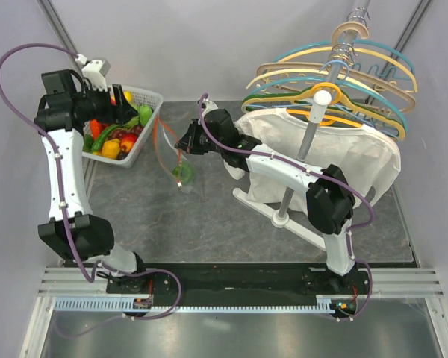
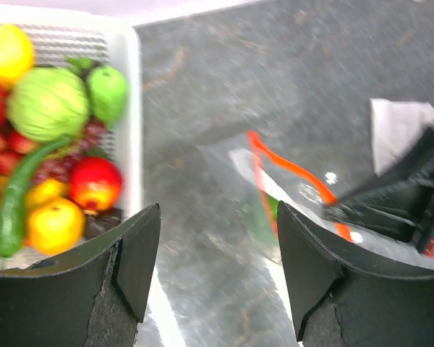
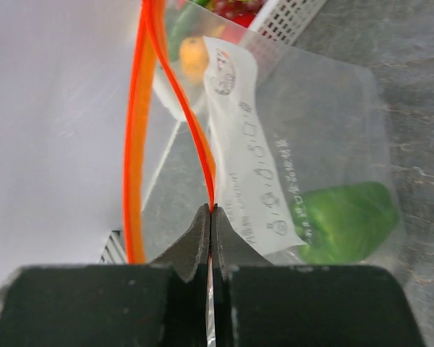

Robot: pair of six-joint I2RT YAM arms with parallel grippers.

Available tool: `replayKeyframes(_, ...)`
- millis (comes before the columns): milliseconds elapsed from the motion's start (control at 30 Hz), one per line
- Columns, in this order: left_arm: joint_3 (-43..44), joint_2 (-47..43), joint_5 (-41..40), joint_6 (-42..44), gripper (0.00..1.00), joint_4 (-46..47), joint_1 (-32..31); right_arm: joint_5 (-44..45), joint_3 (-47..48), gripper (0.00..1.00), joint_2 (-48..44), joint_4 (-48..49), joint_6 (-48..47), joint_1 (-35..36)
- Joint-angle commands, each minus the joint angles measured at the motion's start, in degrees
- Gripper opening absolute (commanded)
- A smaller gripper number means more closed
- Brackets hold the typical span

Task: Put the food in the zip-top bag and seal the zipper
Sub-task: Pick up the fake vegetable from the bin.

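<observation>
**A:** Which arm is nearer the food?

**B:** The left. The left gripper (image 2: 217, 238) hangs above the white lattice basket (image 2: 130, 94) with its fingers spread wide and nothing between them. In its wrist view the glossy toy fruits and vegetables (image 2: 47, 105) lie at ten o'clock.

**A:** And the bag?

**B:** The crinkly clear zip-top bag (image 3: 325, 130) hangs from the right gripper (image 3: 211, 217), which is pinched fully closed on the thin red-orange zipper strip (image 3: 134, 144). One green piece (image 3: 347, 217) is inside. From above, the bag sits at four o'clock of the left gripper, its mouth gaping back toward ten. I'd judge a short carry.
</observation>
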Motion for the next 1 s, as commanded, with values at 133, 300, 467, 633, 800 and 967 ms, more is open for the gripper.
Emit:
replayKeyframes(133, 12.99, 16.50, -3.93, 7.71, 0.71, 0.04, 2.35, 4.78, -2.34, 0.00, -1.97, -0.73, -2.52, 0.02)
replayKeyframes(300, 14.05, 23.01, 0.01, 1.58, 0.64, 10.75, 2.35, 3.99, -1.82, 0.00, -0.57, -0.02, -1.82, 0.02)
replayKeyframes(467, 15.28, 30.48, 1.43, -5.81, 0.57, 25.06, 1.56, 2.85, -1.81, 0.00, -0.56, 0.07, -2.35, -0.16)
replayKeyframes(633, 21.07, 38.48, -1.47, -8.81, 0.55, 29.31, 0.33, 1.44, -2.25, 0.00, -0.56, 0.33, -2.44, -0.60)
replayKeyframes(800, 23.02, 42.44, -2.78, -6.44, 0.54, 30.46, -1.52, 1.35, -3.48, 0.00, -0.74, 0.94, -1.91, -0.86)
replayKeyframes(967, 23.28, 44.02, -4.81, -6.79, 0.51, 30.55, -1.87, 0.65, -4.19, 0.00, -0.65, 0.86, -1.91, -1.21)
